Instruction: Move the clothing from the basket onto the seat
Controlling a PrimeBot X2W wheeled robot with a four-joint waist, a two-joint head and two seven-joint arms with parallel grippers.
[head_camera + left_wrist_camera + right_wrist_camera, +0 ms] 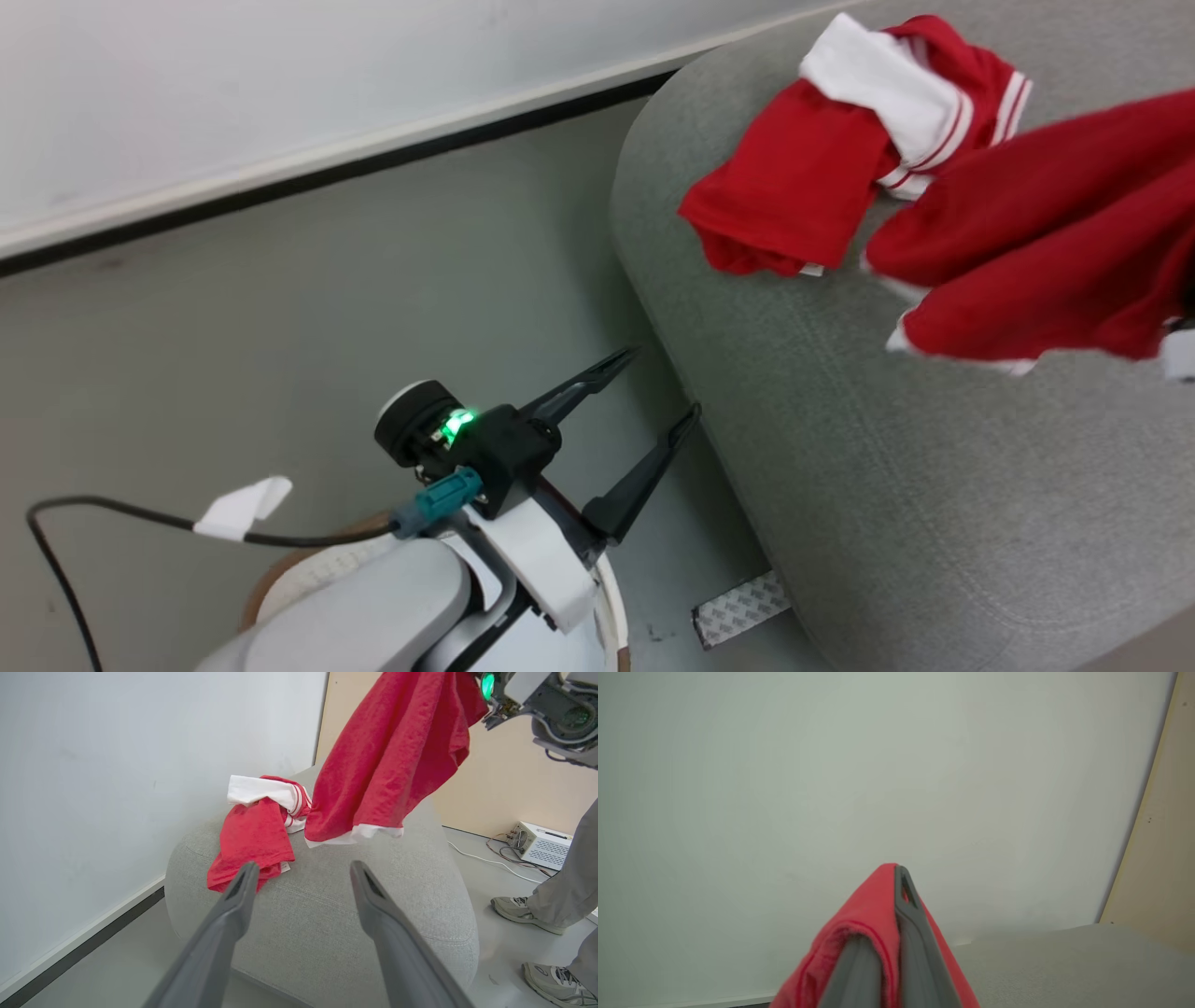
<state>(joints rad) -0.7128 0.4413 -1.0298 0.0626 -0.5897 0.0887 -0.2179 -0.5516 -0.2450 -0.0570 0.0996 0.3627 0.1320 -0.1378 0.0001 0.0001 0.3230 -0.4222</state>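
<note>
One red garment [794, 187] with a white sleeve lies crumpled on the grey seat [887, 485], near its far end; it is also in the left wrist view [252, 835]. The second red garment [397, 756] hangs above the seat [327, 924], its white hem just over the cushion. My right gripper [896, 877] is shut on the top of this cloth [859, 933]. My left gripper [665, 379] is open with nothing in it, beside the seat's rounded edge and above the basket [280, 569], of which a tan rim and white wall show under my arm.
A white wall and dark baseboard [327, 173] run behind a strip of grey floor. A patterned metal plate sticks out from under the seat. A person's legs and shoes [556, 886] stand right of the seat, near a white box [542, 844] with cables.
</note>
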